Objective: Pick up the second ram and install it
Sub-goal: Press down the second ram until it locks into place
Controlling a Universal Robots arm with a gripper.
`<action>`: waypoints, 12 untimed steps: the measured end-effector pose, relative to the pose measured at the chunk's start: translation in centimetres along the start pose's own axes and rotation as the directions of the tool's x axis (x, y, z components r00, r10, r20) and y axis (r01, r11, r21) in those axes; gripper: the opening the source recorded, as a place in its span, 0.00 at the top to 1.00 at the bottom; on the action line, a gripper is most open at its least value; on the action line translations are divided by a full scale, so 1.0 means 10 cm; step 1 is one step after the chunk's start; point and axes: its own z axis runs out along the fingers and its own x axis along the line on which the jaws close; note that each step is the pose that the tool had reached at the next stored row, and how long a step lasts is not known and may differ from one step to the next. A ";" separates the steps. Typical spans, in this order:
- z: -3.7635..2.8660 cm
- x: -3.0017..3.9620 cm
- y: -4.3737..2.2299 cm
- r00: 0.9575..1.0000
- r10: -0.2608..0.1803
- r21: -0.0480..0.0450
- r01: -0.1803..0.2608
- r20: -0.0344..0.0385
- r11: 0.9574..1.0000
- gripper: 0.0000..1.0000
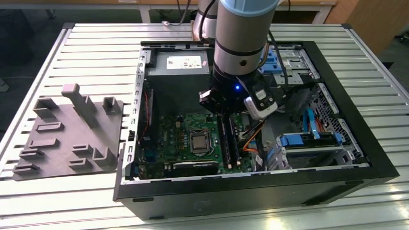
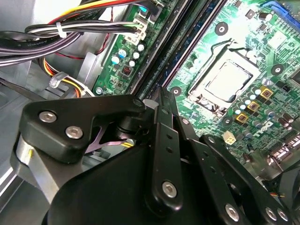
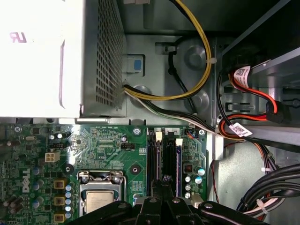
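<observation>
Second ram (image 3: 161,157) is seated in the motherboard (image 1: 191,143) slots, under the gripper (image 3: 161,187); finger state cannot be told.

Light: bright and even across the exterior view, from overhead.
Glare: the power supply (image 3: 40,61) is blown out to white in the first wrist view; pale sheen on the slatted bench (image 1: 96,48).
Shadow: the case interior (image 1: 172,103) is dim under the arm.
Focus: the gripper linkage (image 2: 140,187) is soft and close in the second wrist view; the motherboard (image 2: 243,61) is sharp.
</observation>
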 end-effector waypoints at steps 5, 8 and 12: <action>0.003 0.000 0.019 1.000 0.000 0.000 0.000 0.000 1.000 0.89; 0.005 0.000 0.029 1.000 0.000 0.000 0.000 0.000 1.000 0.89; 0.006 0.001 0.039 1.000 0.000 0.000 0.000 0.000 1.000 0.89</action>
